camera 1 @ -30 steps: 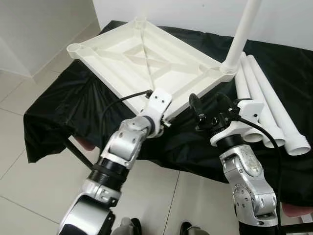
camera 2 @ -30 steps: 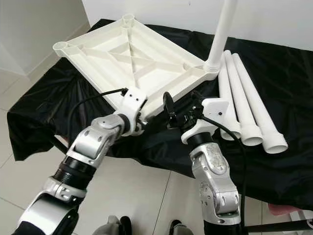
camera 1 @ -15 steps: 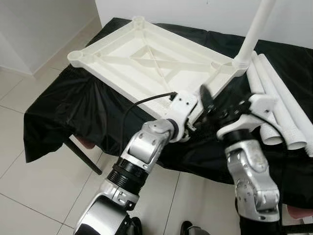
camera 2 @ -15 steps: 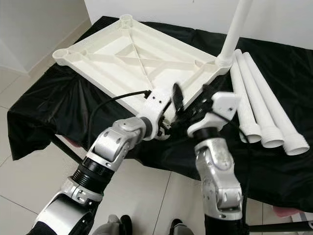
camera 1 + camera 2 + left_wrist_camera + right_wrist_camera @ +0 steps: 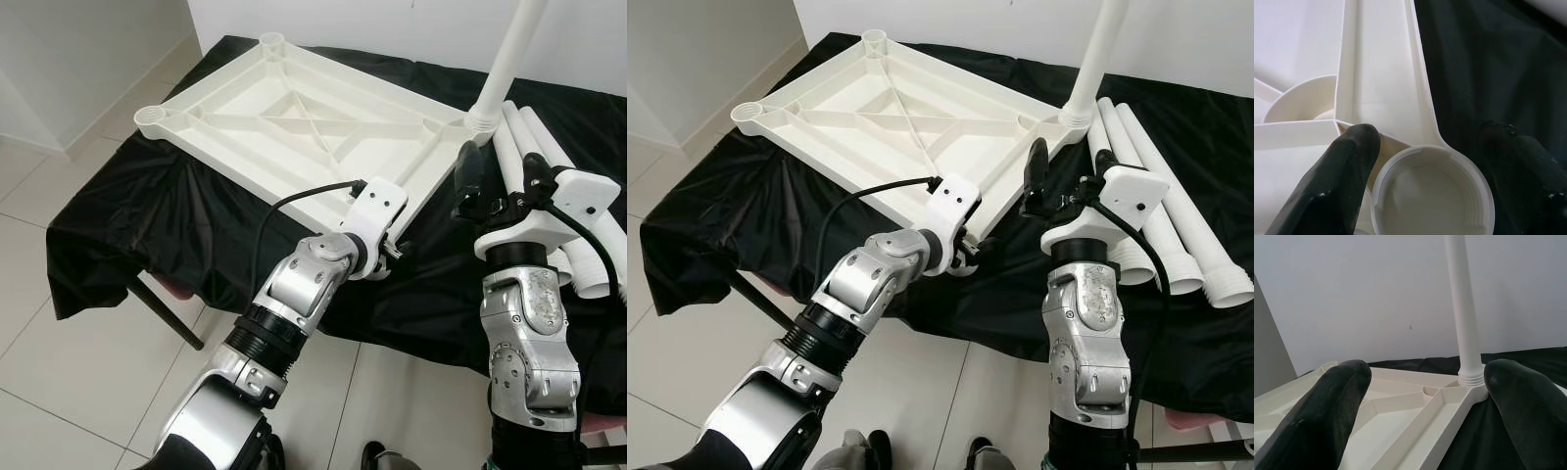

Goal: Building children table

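Note:
The white plastic table top [image 5: 294, 117] lies upside down on a table draped in black cloth [image 5: 147, 206]. One white leg [image 5: 509, 59] stands upright in its far right corner socket. Three loose legs [image 5: 1195, 235] lie side by side on the cloth to the right. My left gripper [image 5: 1432, 132] is open at the near corner, one finger [image 5: 1347, 166] on each side of the empty round socket [image 5: 1432, 191]. My right gripper [image 5: 500, 176] is raised and open near the far right corner, holding nothing, its fingers [image 5: 1342, 396] pointing toward the upright leg [image 5: 1464, 308].
The cloth hangs over the table's front edge [image 5: 411, 323] down toward a pale tiled floor [image 5: 59, 382]. White walls [image 5: 88, 49] close in behind and to the left. A dark table leg [image 5: 162, 313] slants under the left side.
My right gripper has swung right and upward, away from the left one. The left gripper stays at the near corner socket. The table top has turned a little.

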Tool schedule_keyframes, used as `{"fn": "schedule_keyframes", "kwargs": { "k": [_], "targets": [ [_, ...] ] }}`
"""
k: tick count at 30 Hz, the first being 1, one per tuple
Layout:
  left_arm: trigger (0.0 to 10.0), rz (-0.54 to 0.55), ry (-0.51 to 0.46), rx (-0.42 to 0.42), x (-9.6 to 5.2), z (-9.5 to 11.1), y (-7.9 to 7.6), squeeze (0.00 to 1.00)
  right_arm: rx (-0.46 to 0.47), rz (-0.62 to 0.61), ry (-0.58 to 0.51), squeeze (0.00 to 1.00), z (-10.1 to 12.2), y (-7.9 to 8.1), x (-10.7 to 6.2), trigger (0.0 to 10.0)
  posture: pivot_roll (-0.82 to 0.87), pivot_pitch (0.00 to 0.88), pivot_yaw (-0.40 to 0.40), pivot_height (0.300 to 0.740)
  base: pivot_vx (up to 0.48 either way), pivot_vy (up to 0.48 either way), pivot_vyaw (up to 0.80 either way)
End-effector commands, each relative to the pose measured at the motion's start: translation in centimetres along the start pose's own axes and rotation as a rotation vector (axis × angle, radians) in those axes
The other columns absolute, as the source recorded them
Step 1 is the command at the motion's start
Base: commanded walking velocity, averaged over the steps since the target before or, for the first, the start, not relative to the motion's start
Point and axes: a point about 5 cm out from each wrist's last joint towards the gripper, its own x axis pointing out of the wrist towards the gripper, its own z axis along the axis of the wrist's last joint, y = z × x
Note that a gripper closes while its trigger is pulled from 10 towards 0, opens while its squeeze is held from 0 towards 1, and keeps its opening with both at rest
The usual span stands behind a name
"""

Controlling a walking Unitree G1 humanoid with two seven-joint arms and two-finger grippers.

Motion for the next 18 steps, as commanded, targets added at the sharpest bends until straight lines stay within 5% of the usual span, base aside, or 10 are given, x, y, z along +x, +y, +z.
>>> {"fn": "schedule_keyframes", "kwargs": {
  "k": [1,8,10,16,18],
  "targets": [
    [10.0,-0.119,-0.022,-0.084,1.4,0.9,-4.6,0.00,-0.008,-0.010,-0.010,0.00,0.1,-0.2,-0.2,10.0,-0.09,0.231,0.093,0.740,0.000,0.000,0.00],
    [10.0,-0.101,-0.099,-0.071,0.5,2.6,-3.0,0.00,-0.005,0.011,0.007,0.00,-0.2,0.0,-0.3,10.0,-0.09,0.229,0.088,0.740,0.000,0.000,0.00],
    [10.0,-0.101,-0.172,-0.018,-1.4,4.9,-0.5,0.00,-0.004,0.029,0.031,0.00,-0.9,0.1,-0.4,10.0,-0.08,0.218,0.076,0.740,0.000,0.000,0.00],
    [10.0,-0.103,-0.201,0.011,-2.2,5.8,0.4,0.00,-0.002,0.041,0.038,0.00,-1.2,0.3,-0.4,10.0,-0.07,0.213,0.072,0.740,0.000,0.000,0.00],
    [10.0,-0.084,-0.287,0.060,-4.1,7.4,2.5,0.00,0.011,0.073,0.053,0.00,-1.7,0.6,-0.2,10.0,-0.07,0.202,0.061,0.740,0.000,0.000,0.00]
  ]
}}
